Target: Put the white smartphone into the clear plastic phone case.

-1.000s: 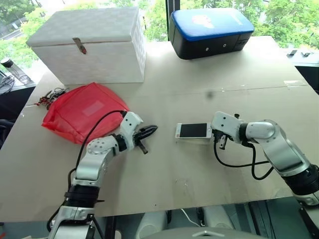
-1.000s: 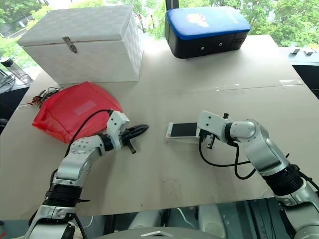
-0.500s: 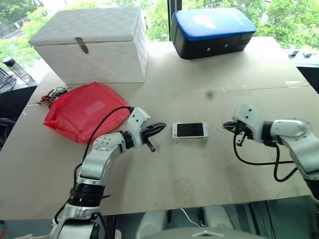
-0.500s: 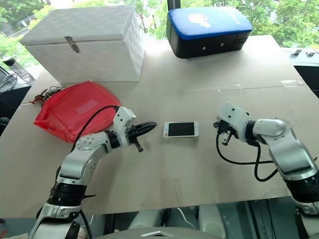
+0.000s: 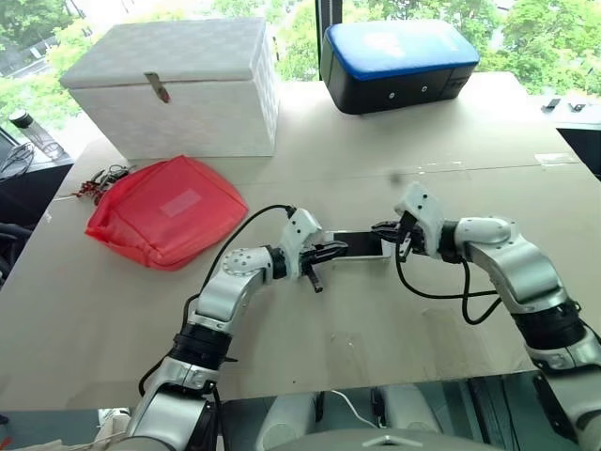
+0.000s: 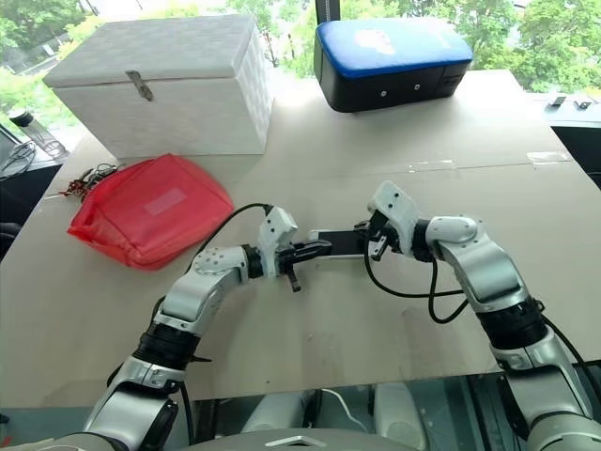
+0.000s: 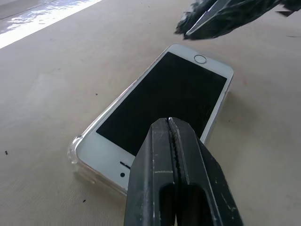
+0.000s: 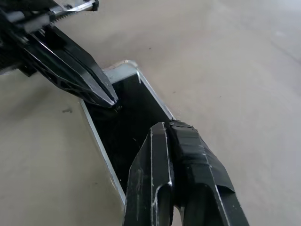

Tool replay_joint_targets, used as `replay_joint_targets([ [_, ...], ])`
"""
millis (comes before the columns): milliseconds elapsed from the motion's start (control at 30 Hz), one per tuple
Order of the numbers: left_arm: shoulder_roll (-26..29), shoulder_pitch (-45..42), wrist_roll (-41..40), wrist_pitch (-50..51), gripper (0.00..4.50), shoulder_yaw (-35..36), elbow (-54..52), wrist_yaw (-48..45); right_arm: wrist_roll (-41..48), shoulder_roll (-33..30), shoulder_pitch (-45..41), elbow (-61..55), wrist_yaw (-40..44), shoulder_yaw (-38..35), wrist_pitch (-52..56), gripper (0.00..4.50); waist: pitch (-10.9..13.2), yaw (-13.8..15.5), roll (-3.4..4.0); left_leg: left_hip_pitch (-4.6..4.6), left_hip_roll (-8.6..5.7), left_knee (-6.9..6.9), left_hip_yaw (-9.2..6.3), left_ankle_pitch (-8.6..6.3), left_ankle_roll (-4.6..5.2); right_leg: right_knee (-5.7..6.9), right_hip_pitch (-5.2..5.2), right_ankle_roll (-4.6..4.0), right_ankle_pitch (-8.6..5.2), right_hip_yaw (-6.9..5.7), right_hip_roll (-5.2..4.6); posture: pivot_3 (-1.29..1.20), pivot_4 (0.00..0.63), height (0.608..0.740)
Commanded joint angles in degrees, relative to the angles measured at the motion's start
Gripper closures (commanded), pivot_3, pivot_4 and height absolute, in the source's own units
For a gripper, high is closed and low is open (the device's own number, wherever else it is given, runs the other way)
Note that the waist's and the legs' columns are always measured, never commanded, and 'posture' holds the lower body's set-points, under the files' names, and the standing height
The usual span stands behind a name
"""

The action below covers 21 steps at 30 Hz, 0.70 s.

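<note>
Across the middle of the left eye view spreads the tan desk (image 5: 394, 310), with a white latched box (image 5: 178, 85) at upper left and a black case with a blue lid (image 5: 399, 61) at upper centre; no writing on either can be read. Below the box lies a red pouch (image 5: 164, 211), with a tangle of small dark items (image 5: 99, 178) at its upper left edge. At frame centre the white smartphone (image 5: 359, 245) lies flat, screen up, between the two arms. The left wrist view adds what the head views do not: the clear plastic phone case (image 7: 74, 151) shows as a transparent rim around the phone's near end, the phone lying in it. The left end effector (image 5: 336, 250) is clenched, holding nothing, its tip over the phone's left end. The right end effector (image 5: 383, 228) is likewise clenched and empty, over the phone's right end. In the right wrist view the two tips are near one another above the dark screen.
</note>
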Motion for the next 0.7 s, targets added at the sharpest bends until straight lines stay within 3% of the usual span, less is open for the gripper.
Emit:
replay_joint_targets([
  [33, 0.4, 1.6, 2.6, 0.5, 4.48, -1.3, 3.2, 0.9, -2.7, -0.9, -3.3, 10.4, 3.8, 5.3, 0.1, 4.5, -0.1, -0.2, 0.05, -0.01, -0.02, 0.01, -0.02, 0.0, 0.0, 0.0, 0.0, 0.0, 0.0, 0.0, -0.02, 0.0, 0.15, 0.74],
  [133, -0.4, 1.9, 2.9, 0.4, 4.48, -1.2, 3.1, 1.8, -7.8, -3.2, -4.9, 18.9, 6.4, 11.4, -1.7, 4.5, -0.5, -0.2, 0.02, 0.18, -0.03, 0.0, 0.03, 0.0, 0.0, 0.03, 0.15, 0.0, 0.0, -0.01, -0.01, 0.0, 0.15, 0.74],
  [300, -1.3, 2.8, 3.3, 0.5, 4.48, -0.9, 2.6, 3.5, -9.8, -4.3, -6.9, 24.7, 12.7, 16.1, -3.7, 4.5, -0.8, 0.2, -0.11, 2.05, 0.0, -0.45, -0.3, -0.19, 0.32, -0.82, 2.25, 0.0, -0.02, -0.31, 0.0, 0.0, 0.15, 0.74],
  [533, -2.2, 3.0, 3.8, 0.3, 4.48, -1.0, 3.0, 4.7, -12.6, -1.7, -8.6, 31.6, 19.6, 20.9, -4.8, 4.5, -2.0, 0.0, -0.28, 2.18, 0.03, -0.45, -0.36, -0.2, 0.34, -0.91, 2.44, 0.03, 0.0, -0.35, 0.0, 0.0, 0.15, 0.74],
  [700, -3.0, 3.2, 4.5, 0.1, 4.48, -1.5, 3.1, 4.8, -15.6, 0.5, -8.6, 37.4, 19.7, 21.3, -6.1, 4.5, -2.6, 0.0, -0.41, 2.49, 0.03, -0.56, -0.36, -0.24, 0.38, -0.97, 2.75, 0.03, -0.01, -0.31, 0.0, 0.0, 0.15, 0.74],
])
